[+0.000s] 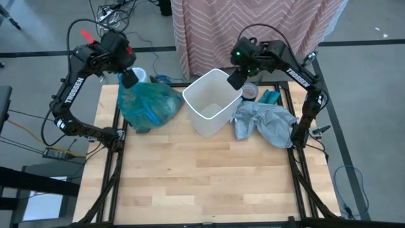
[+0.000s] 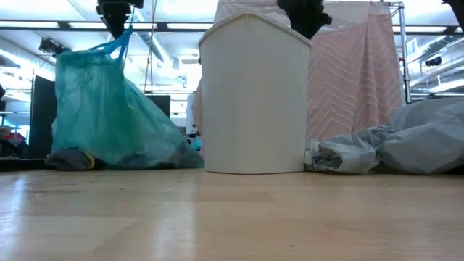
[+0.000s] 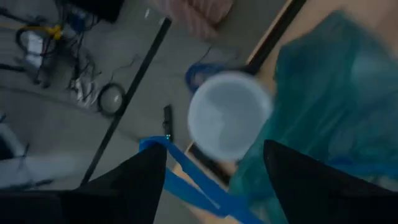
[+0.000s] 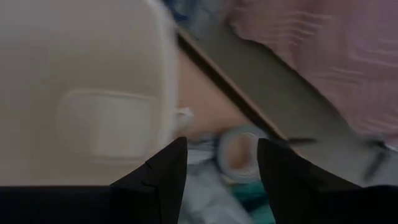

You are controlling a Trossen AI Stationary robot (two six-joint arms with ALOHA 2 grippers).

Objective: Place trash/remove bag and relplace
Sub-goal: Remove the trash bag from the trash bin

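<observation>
The teal-green bag (image 1: 149,104) stands on the table's far left part, base on the wood, its gathered top (image 2: 122,40) rising to my left gripper (image 1: 130,79). That gripper is open, with the bag's blue drawstring between its fingers. Dark shapes (image 2: 138,156) show through the bag's lower part; whether they are the trash I cannot tell. The white bin (image 1: 212,101) stands upright at the middle, with no liner showing in it. My right gripper (image 1: 235,80) hangs open above the bin's far right rim and holds nothing. My left gripper (image 3: 211,149) stands open around the bag's blue drawstring loop (image 3: 186,180), which runs off the tip of one finger (image 3: 149,165) and across the gap. Whether the loop hangs on that finger I cannot tell. The fingers slant down from the far left.
A crumpled pale grey plastic bag (image 1: 266,123) lies right of the bin. A tape roll (image 1: 250,90) and a teal scrap (image 1: 271,97) sit behind it. A white round cup (image 3: 230,115) stands at the far left corner by the bag. The near half of the table (image 1: 202,183) is bare wood.
</observation>
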